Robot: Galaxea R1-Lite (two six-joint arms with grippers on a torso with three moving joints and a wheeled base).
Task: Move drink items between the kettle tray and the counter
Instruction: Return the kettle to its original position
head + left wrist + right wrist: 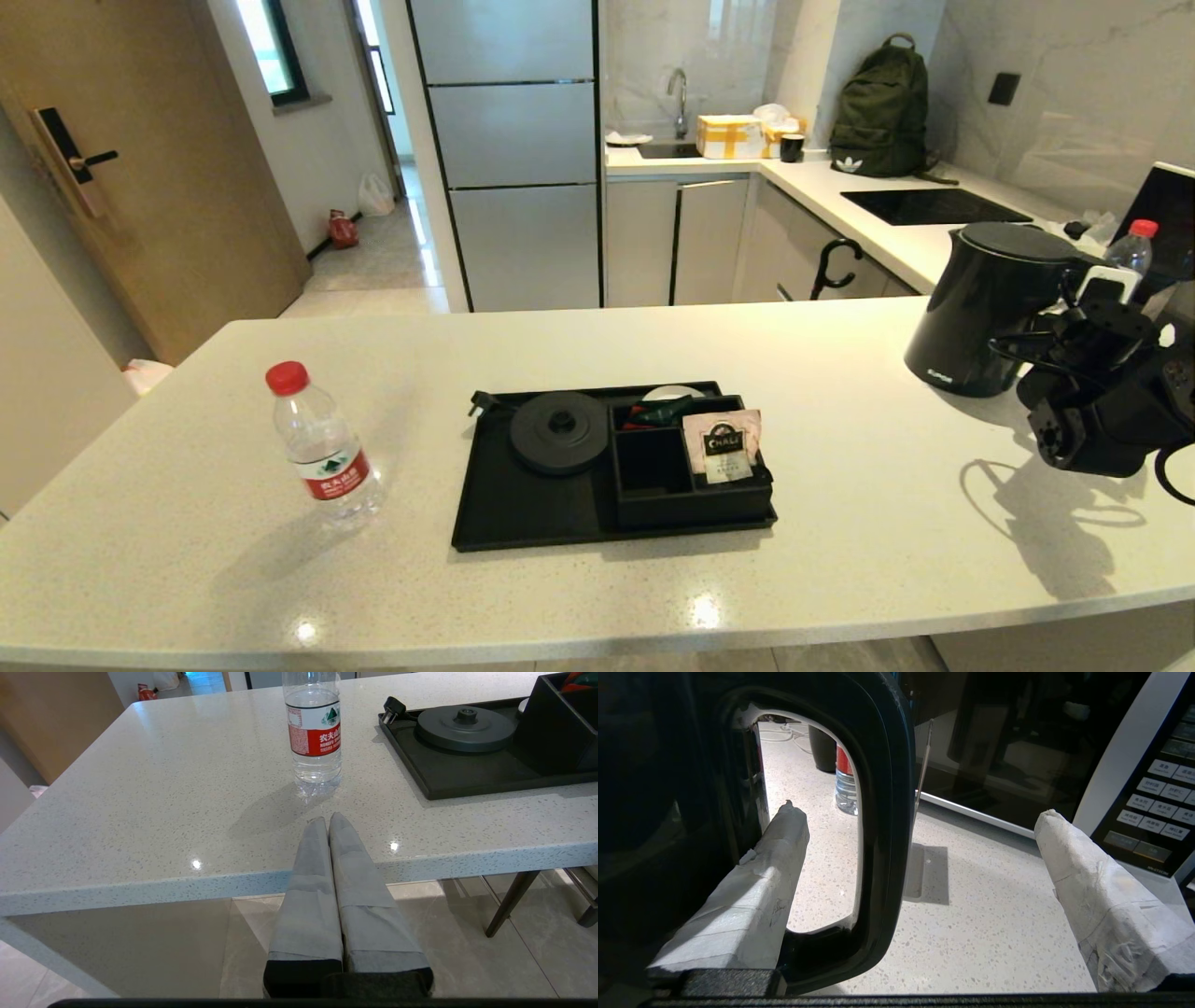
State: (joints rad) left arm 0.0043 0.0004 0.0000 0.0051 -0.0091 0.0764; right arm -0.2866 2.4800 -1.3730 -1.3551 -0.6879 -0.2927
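The black kettle stands on the white speckled counter at the far right, off the black kettle tray. My right gripper is at its handle. In the right wrist view the right gripper is open, one finger inside the handle loop and the other well outside. The round kettle base is bare. A pinkish tea sachet leans in the compartment box. A red-capped water bottle stands left of the tray. My left gripper is shut at the counter's front edge, short of the bottle.
A second red-capped bottle and a microwave stand behind the kettle at the right. The tray's plug lies at its far left corner. A sink, boxes and a green backpack sit on the far kitchen counter.
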